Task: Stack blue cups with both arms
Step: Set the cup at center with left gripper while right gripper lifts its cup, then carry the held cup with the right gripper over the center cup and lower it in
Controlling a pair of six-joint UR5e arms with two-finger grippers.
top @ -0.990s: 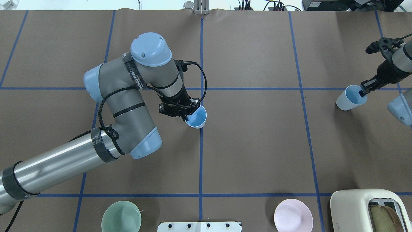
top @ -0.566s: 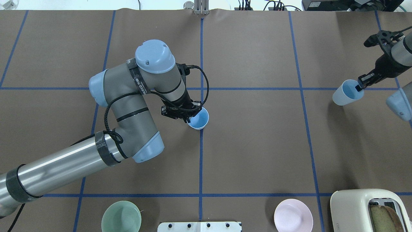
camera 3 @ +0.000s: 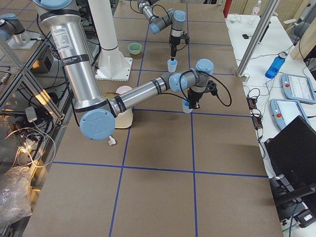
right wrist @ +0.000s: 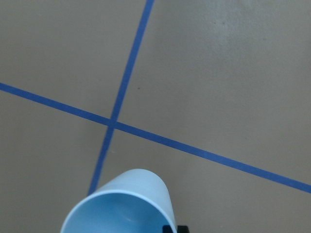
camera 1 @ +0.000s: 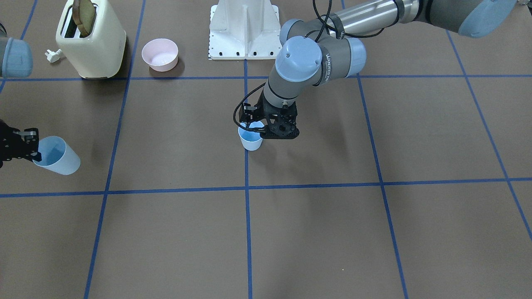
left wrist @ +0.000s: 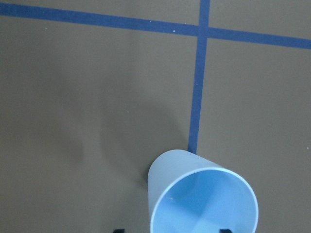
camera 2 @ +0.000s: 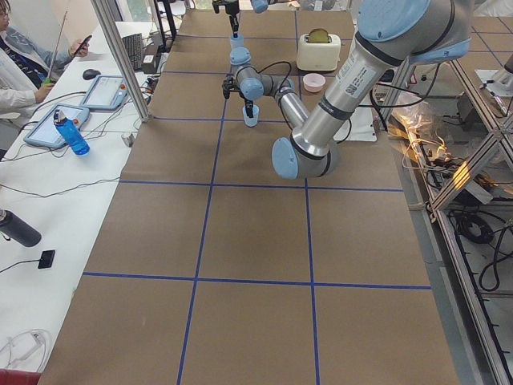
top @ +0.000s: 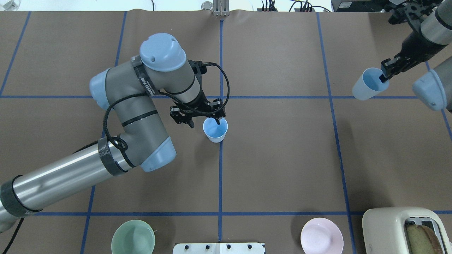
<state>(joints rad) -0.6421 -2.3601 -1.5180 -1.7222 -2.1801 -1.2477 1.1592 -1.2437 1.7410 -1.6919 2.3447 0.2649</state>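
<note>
While left fingers [top: 219, 121] gape astride centre cup [top: 215, 132] | right fingers [top: 383, 77] pinch tilted cup [top: 365, 90] | pink bowl [top: 321, 235], green bowl [top: 133, 237], toaster [top: 388, 229] apart.

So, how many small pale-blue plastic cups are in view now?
2. One pale-blue plastic cup stands upright on the central tape line, at the left gripper; the other cup, tilted, is held by the right gripper.

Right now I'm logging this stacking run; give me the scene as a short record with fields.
centre cup: upright on the table, on a blue line
side cup: tilted, far from the centre cup
left gripper: open, straddling the centre cup's wall
right gripper: shut on the side cup's rim
stacked: not yet
</note>
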